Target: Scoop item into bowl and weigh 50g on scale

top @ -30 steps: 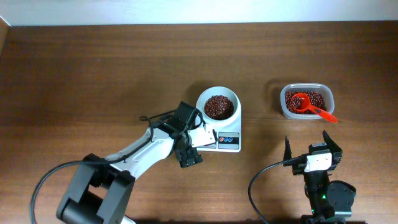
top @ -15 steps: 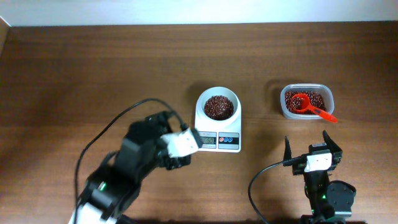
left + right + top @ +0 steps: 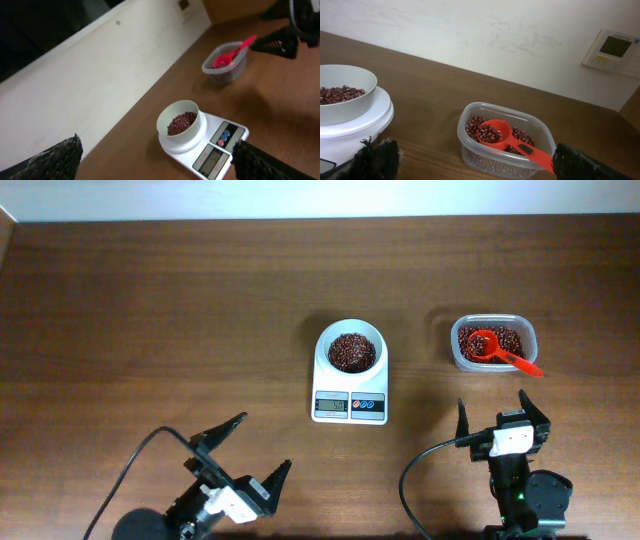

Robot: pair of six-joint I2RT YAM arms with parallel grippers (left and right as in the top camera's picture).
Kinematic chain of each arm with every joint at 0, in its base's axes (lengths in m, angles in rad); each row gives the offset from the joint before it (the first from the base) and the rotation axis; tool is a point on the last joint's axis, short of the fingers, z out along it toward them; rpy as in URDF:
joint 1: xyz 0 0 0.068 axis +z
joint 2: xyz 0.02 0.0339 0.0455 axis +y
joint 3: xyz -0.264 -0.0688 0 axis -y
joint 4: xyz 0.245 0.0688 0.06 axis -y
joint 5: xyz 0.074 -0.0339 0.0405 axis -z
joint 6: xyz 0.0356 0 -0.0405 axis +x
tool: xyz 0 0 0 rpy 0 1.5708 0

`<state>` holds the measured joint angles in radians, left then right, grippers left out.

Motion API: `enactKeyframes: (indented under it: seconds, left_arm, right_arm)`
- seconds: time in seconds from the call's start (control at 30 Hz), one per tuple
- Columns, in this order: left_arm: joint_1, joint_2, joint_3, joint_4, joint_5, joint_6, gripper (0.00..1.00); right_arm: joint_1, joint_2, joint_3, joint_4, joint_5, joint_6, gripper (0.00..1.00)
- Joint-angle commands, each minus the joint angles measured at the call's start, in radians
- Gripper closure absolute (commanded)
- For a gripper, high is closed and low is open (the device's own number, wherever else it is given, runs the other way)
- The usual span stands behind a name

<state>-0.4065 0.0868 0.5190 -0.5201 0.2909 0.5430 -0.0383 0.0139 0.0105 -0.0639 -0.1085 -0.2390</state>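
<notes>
The white bowl [image 3: 349,346] holds a pile of dark reddish-brown beans [image 3: 351,351] and stands on the white scale [image 3: 350,406]. Bowl [image 3: 178,125], beans [image 3: 181,122] and scale [image 3: 218,150] show in the left wrist view. The right wrist view shows the bowl [image 3: 345,102] at its left edge. My left gripper [image 3: 242,453] is open and empty near the front edge, well left of the scale. My right gripper [image 3: 493,410] is open and empty, in front of the bean container.
A clear plastic container [image 3: 492,343] at the right holds more beans and a red scoop [image 3: 497,348] with its handle over the rim. It also shows in the right wrist view [image 3: 505,141] and the left wrist view [image 3: 225,62]. A pale wall runs behind the table.
My left arm has pulled back from the scale's left front corner to the table's front edge, its gripper still open. The right arm, bowl and scoop have not moved.
</notes>
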Motion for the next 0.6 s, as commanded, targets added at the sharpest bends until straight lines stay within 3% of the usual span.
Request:
enactKeyframes:
  seconds: [0.0,0.13,0.27,0.37,0.43,0.57]
  left_arm:
    - [0.049,-0.082,-0.083,0.077,0.014,-0.149,0.01]
    - [0.066,-0.081,-0.187,0.315,-0.024,-0.225,0.01]
    - [0.066,-0.081,-0.347,0.684,-0.216,-0.410,0.01]
    - [0.077,-0.081,-0.456,0.859,-0.334,-0.499,0.01]
    - [0.095,-0.082,-0.512,0.876,-0.402,-0.572,0.01]
    - [0.139,-0.082,-0.510,0.738,-0.431,-0.581,0.01]
  right_arm:
    - [0.005,-0.008,-0.005,-0.007,0.006,0.010,0.01]
    - [0.005,-0.008,-0.005,-0.007,0.006,0.010,0.01]
    - [0.005,-0.008,-0.005,-0.007,0.006,0.010,0.01]
    - [0.005,-0.008,-0.005,-0.007,0.006,0.010,0.01]
    - [0.005,-0.008,-0.005,-0.007,0.006,0.010,0.01]
    - [0.005,-0.008,-0.005,-0.007,0.006,0.010,0.01]
